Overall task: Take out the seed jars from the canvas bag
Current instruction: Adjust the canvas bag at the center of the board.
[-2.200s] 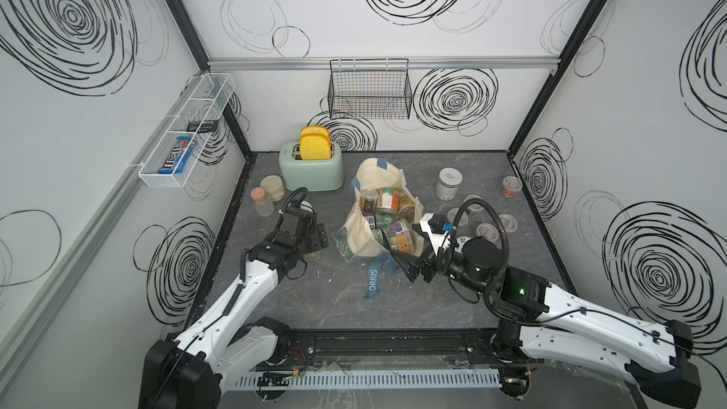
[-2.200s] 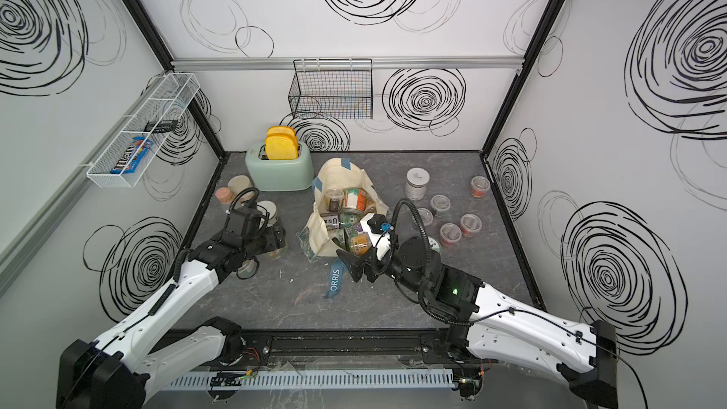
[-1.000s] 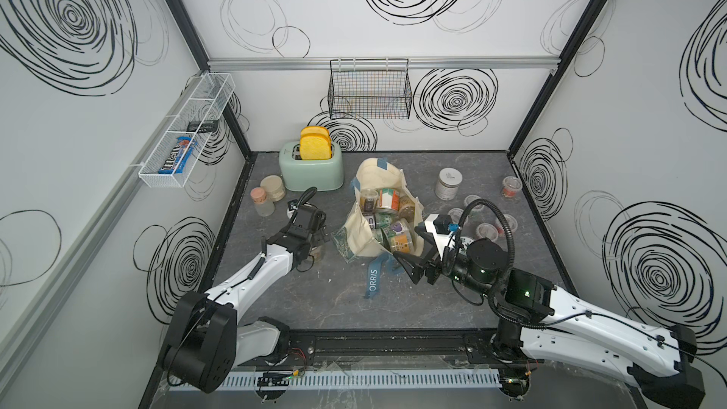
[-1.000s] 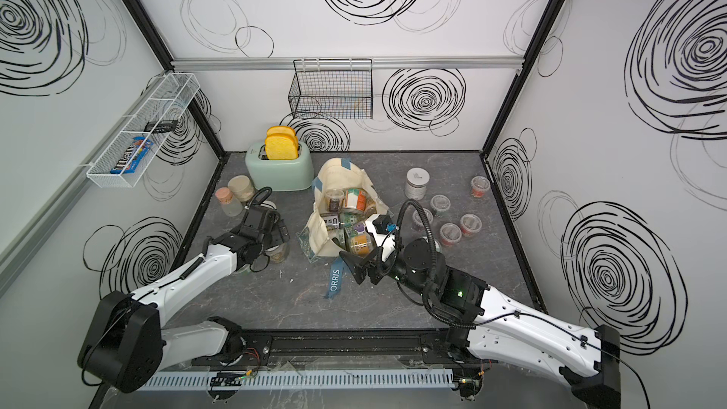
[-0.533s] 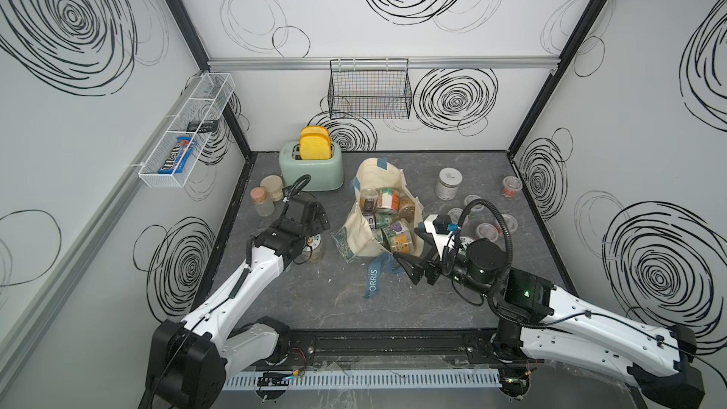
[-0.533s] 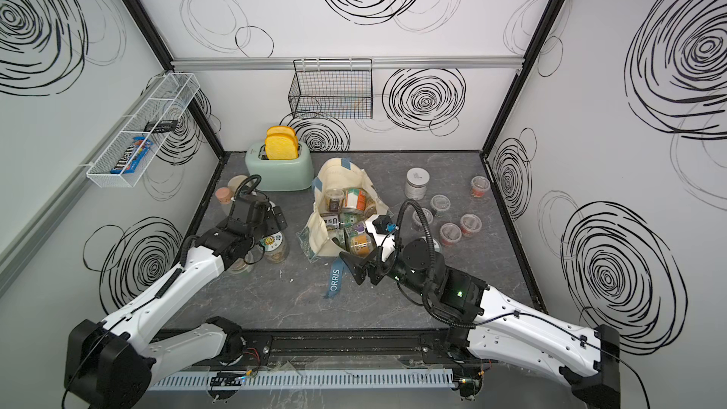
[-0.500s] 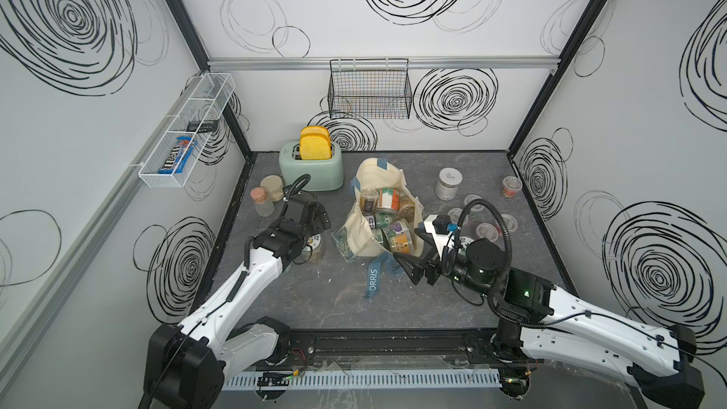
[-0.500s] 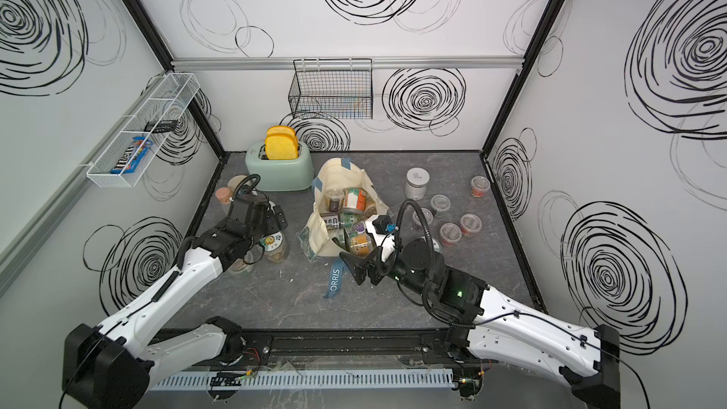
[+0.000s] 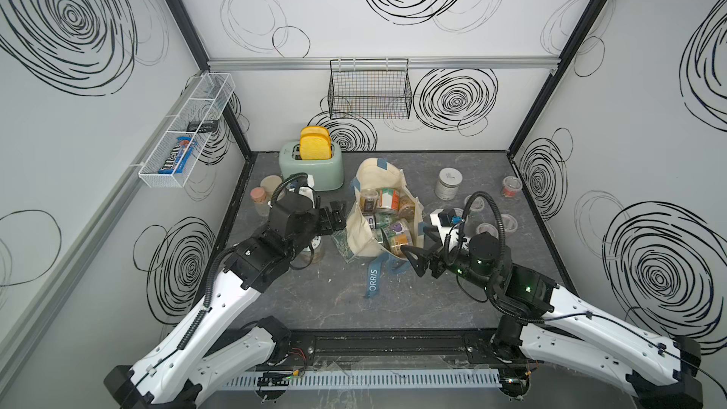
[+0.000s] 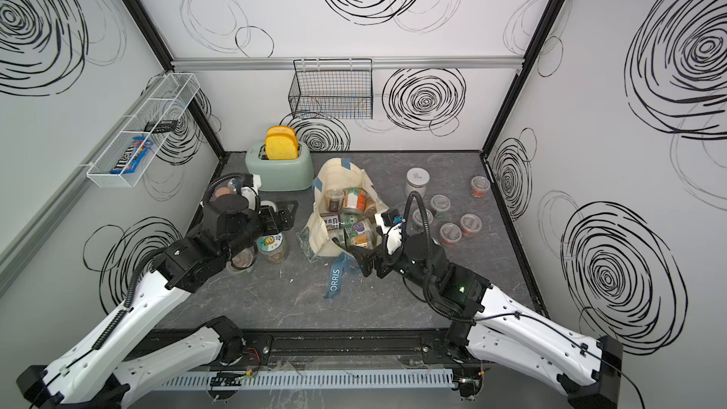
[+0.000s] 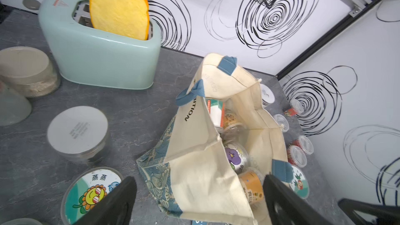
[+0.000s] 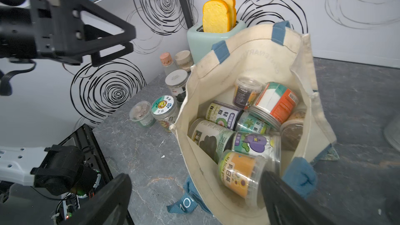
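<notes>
The cream canvas bag (image 9: 364, 230) lies open mid-table with several seed jars (image 9: 387, 210) packed inside. My left gripper (image 9: 335, 217) hovers open and empty just left of the bag; in the left wrist view the left gripper (image 11: 199, 202) looks down on the bag's side panel (image 11: 194, 169). My right gripper (image 9: 417, 257) is open at the bag's near rim. In the right wrist view the right gripper (image 12: 194, 200) straddles that rim, one finger beside an orange sunflower jar (image 12: 238, 174). More seed jars stand outside: a sticker-lid jar (image 10: 271, 245) at left, small red ones (image 10: 470, 224) at right.
A mint toaster (image 9: 310, 165) with toast stands behind the bag. Two frosted jars (image 9: 264, 190) sit by the left wall. A white-lidded jar (image 9: 448, 182) stands at back right. A wire basket (image 9: 369, 90) and a white rack (image 9: 185, 131) hang on the walls. A blue strap (image 9: 373, 281) trails forward.
My left gripper has lifted away from the jars at the left and swung right to the bag's side, staying open. The right arm has barely moved.
</notes>
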Motion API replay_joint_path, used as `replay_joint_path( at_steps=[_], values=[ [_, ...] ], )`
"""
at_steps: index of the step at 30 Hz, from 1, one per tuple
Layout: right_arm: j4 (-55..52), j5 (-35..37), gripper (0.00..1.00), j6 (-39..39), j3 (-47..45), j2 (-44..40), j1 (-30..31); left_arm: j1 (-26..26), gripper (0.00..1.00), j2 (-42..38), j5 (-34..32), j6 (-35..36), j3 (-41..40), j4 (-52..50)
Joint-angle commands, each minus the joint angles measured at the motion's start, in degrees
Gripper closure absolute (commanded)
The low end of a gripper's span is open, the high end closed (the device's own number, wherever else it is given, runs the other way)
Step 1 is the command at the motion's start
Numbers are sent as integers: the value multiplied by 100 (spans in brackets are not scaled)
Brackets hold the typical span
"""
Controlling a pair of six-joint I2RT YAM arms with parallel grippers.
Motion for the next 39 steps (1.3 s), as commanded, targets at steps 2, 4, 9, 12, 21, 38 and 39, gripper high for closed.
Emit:
replay_joint_path(
  at_steps=[2,4,9,12,21,38,39],
  values=[
    [-507,-172,3,362,309,-37,-448,-211,4,179,210,18,114,-32],
    [-644,-301,3,423,397,56,-701,-277,4,283,230,67,155,-52],
    [-722,-992,3,574,613,491,-1474,-257,4,512,557,304,314,-22],
    [-629,-1512,2,669,828,895,-1781,-78,4,744,930,544,531,-170],
    [-615,-2788,2,547,1498,2104,-2699,520,4,1264,1533,1111,1056,-355],
    [-1406,-810,19,55,2523,2648,-1204,21,2,1885,1383,1157,958,-259],
    [-1407,-1071,19,169,2465,2612,-1203,-28,2,1857,1378,1132,897,-241]
  ],
)
